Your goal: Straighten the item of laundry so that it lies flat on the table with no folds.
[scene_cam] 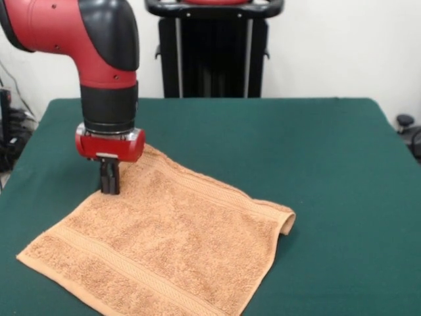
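Observation:
The item of laundry [164, 247], an orange-tan terry towel with woven band stripes, lies spread on the dark green table [316, 151] at the front left. Its right corner [287, 220] is curled over into a small fold. My gripper [109, 189] comes straight down onto the towel's far left edge, with its black fingers together and their tips touching the cloth. Whether cloth is pinched between them does not show. The towel's front edge runs out of the picture at the bottom.
A black stand [214, 49] rises behind the table's far edge. Cables and dark equipment [10, 131] sit off the table's left side, and a black chair base [408, 128] off its right.

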